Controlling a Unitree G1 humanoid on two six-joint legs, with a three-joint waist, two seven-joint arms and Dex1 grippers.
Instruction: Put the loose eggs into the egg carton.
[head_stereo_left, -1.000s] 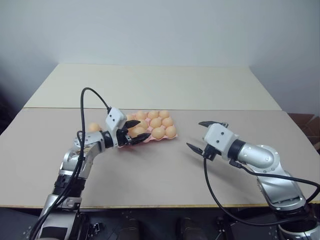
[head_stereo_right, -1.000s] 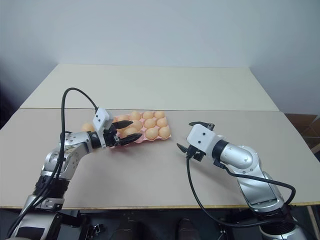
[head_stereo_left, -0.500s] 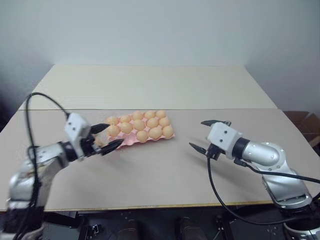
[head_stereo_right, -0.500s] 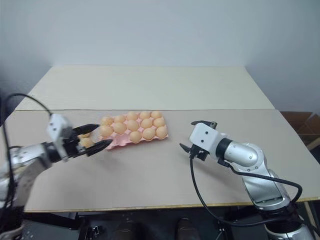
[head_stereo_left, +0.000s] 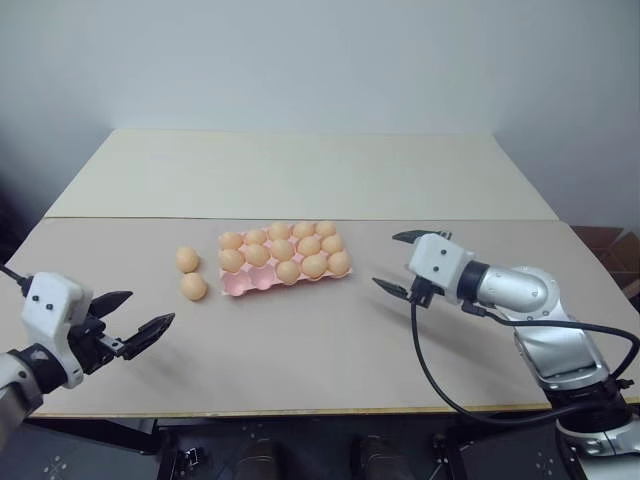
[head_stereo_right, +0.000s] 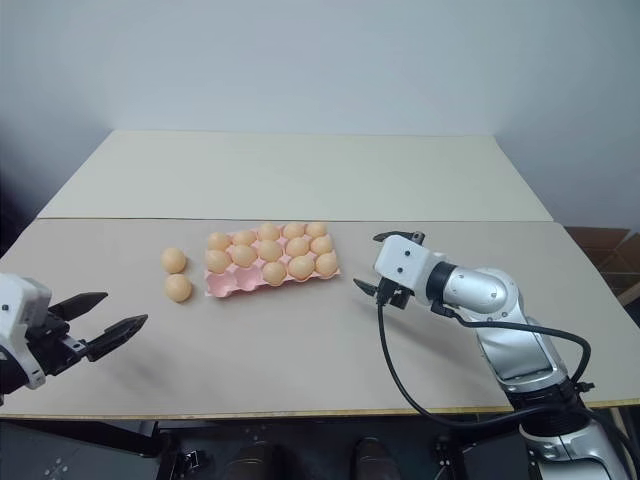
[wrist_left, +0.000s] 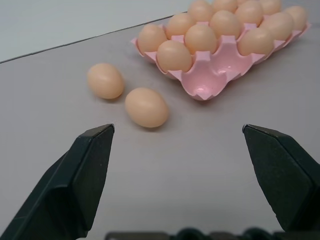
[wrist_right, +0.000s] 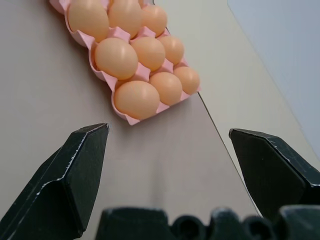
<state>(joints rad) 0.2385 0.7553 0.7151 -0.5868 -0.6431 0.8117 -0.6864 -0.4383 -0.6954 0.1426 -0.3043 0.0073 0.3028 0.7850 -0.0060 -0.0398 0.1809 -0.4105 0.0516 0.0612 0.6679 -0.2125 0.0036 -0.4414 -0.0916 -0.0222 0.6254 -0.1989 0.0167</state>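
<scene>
The pink egg carton (head_stereo_left: 240, 285) lies mid-table with several eggs in it; its near-left cups (wrist_left: 205, 85) are empty. Two loose eggs (head_stereo_left: 187, 259) (head_stereo_left: 194, 287) rest on the table just left of the carton, apart from it; the left wrist view shows both eggs (wrist_left: 105, 80) (wrist_left: 146, 107). My left gripper (head_stereo_left: 150, 308) hovers open and empty near the table's front-left edge, well short of the eggs. To the right of the carton (wrist_right: 125, 117), my right gripper (head_stereo_left: 388, 260) is open and empty, pointing at it.
A second, paler table (head_stereo_left: 300, 170) adjoins at the back, with a seam between the two. A black cable (head_stereo_left: 430, 370) hangs from the right arm over the front edge. The tabletop (head_stereo_left: 300, 340) in front of the carton is bare.
My left arm has drawn back from the carton's left end toward the front-left edge, open and empty. Both loose eggs are now uncovered. The right gripper has barely moved.
</scene>
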